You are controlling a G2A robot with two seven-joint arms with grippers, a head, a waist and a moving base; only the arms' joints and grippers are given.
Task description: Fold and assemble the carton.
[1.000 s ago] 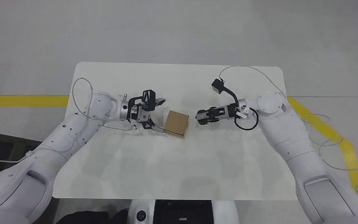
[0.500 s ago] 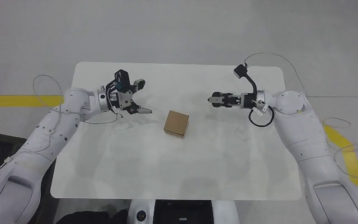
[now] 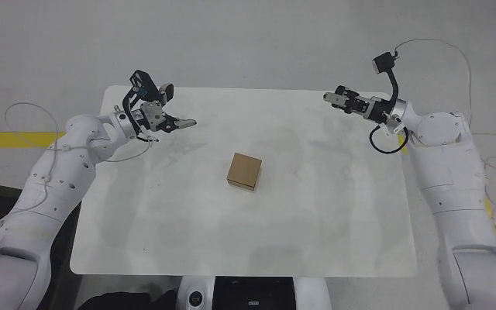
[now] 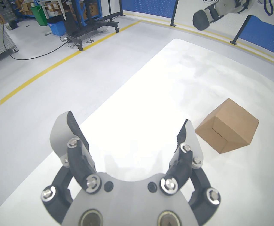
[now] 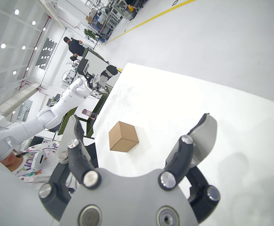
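A small brown carton (image 3: 245, 171), closed into a cube, stands alone near the middle of the white table (image 3: 325, 225). It also shows in the left wrist view (image 4: 229, 125) and the right wrist view (image 5: 122, 139). My left gripper (image 3: 184, 123) hovers over the table's far left part, well away from the carton, open and empty (image 4: 128, 126). My right gripper (image 3: 333, 97) is at the far right edge of the table, open with nothing in it (image 5: 139, 126).
Grey floor with a yellow line (image 3: 43, 139) surrounds the table. The other arm's wrist (image 4: 202, 19) shows far off in the left wrist view, and the left arm (image 5: 70, 94) in the right wrist view. Workshop racks and bins stand beyond.
Both grippers have drawn back from the carton toward the table's far corners, left to the left and right to the right. The carton has stayed in place.
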